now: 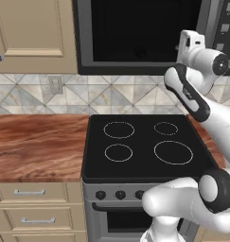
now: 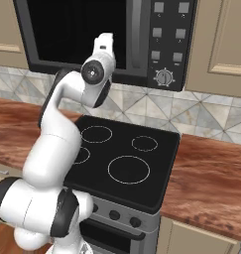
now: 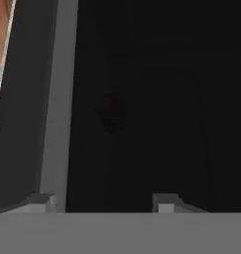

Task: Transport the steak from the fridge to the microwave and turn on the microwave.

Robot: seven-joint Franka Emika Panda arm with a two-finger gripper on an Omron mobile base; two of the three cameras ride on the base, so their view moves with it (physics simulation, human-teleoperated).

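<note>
- Black and dark-grey microwave (image 1: 135, 35) — mounted above the stove, between tan wall cabinets; dark window, grey vertical strip beside it, button panel with a round knob (image 2: 164, 77) on its right side.
- White arm — rises from the base and reaches up so that the hand stands close before the microwave's front, near the grey strip.
- Gripper (image 3: 104, 202) — seen from the hand camera, two grey tips stand apart with a clear gap between them; the jaws are spread and nothing sits between them.
- Steak (image 3: 112, 112) — a faint dark rounded patch in the dim dark area ahead of the tips; too dark to say what it rests on.
- Black stove (image 1: 142, 144) — four white ring burners, a row of knobs on the grey front below, oven door underneath.
- Reddish-brown wood surface (image 1: 38, 144) — runs on both sides of the stove.
- Tiled backsplash (image 1: 36, 94) — grey and beige geometric pattern, a pale wall outlet set in it left of the stove.
- Tan drawers (image 1: 33, 205) — under the wood surface, metal bar handles.
</note>
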